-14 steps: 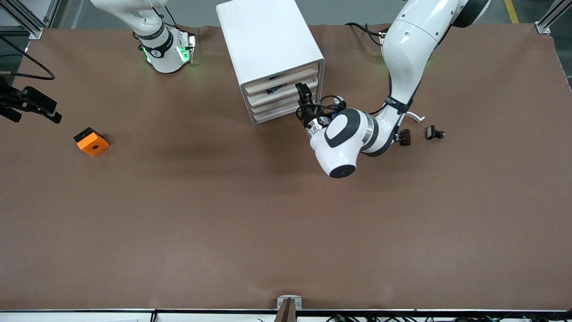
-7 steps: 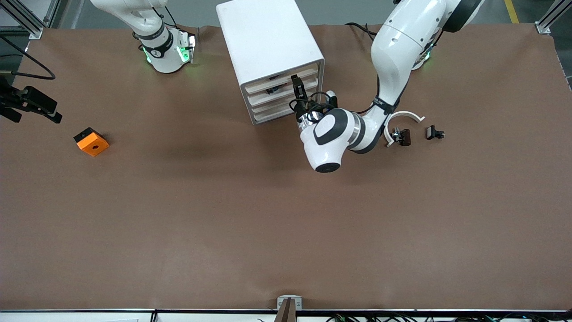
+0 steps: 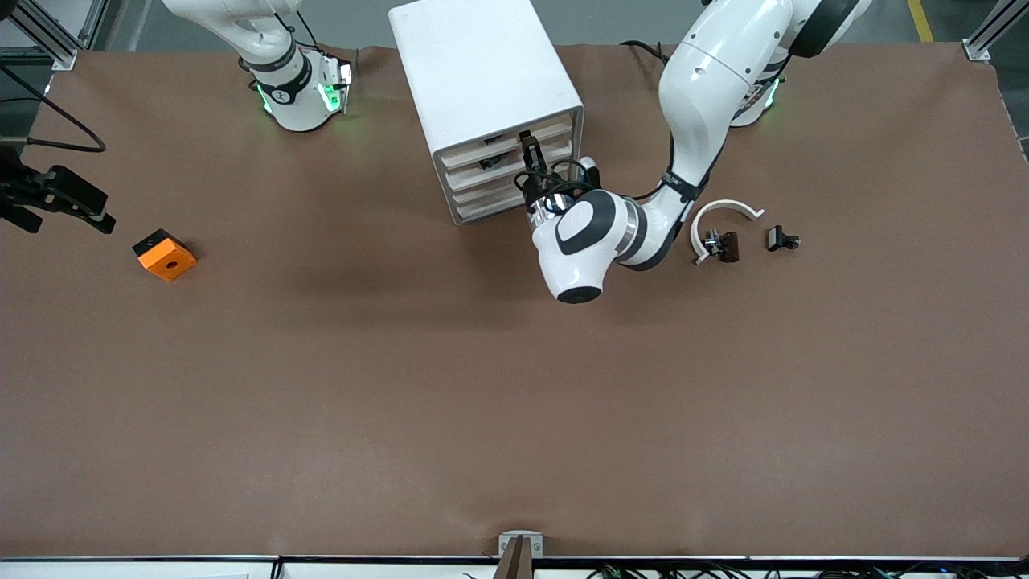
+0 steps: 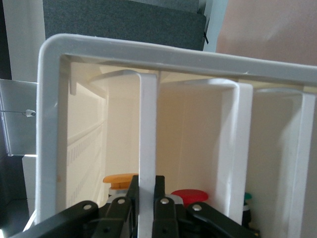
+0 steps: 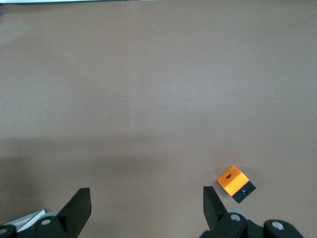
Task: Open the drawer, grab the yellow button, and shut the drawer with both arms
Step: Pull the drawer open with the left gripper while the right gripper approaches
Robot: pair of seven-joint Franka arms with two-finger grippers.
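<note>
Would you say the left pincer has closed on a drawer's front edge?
Yes, the left pincer is shut on the drawer front, which stands clamped between its fingers.

**Surroundings: table and floor**

Brown mat (image 3: 482, 386) covers the table, evenly lit, with soft shadows. Grey floor (image 3: 611, 20) shows along the top edge, with a yellow line (image 3: 921, 20). Aluminium frame posts (image 3: 993, 28) stand at the corners.

Much stays out of sight at the cabinet (image 3: 482, 88)

The left gripper (image 4: 147, 198) is cut off by the wrist picture's edge; an orange cap (image 4: 120, 179) and a red cap (image 4: 189, 196) inside show only partly, their bodies hidden.
</note>
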